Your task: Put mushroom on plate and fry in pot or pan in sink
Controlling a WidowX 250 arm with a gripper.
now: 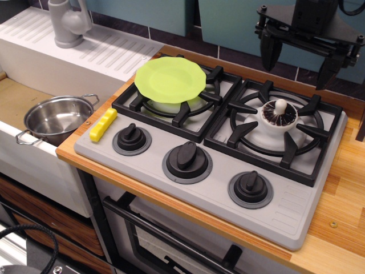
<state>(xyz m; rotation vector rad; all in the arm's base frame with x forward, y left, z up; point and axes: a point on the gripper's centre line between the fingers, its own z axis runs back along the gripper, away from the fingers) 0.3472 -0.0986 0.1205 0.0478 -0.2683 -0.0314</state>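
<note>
The mushroom (279, 113) lies cap-down on the right burner, its dark ribbed gills and white knobbed stem facing up. The lime-green plate (170, 79) rests on the left burner grate. The yellow ridged fry (102, 124) lies on the grey stove panel at its left edge. The shiny steel pot (57, 119) with two loop handles stands in the sink (14, 100). My black gripper (300, 60) hangs open and empty at the upper right, above and behind the mushroom.
The grey tap (68, 23) stands on the white ribbed drainboard behind the sink. Three black knobs (187, 156) line the stove's front panel. Black grates (274, 134) ring both burners. The wooden counter (342, 205) runs to the right.
</note>
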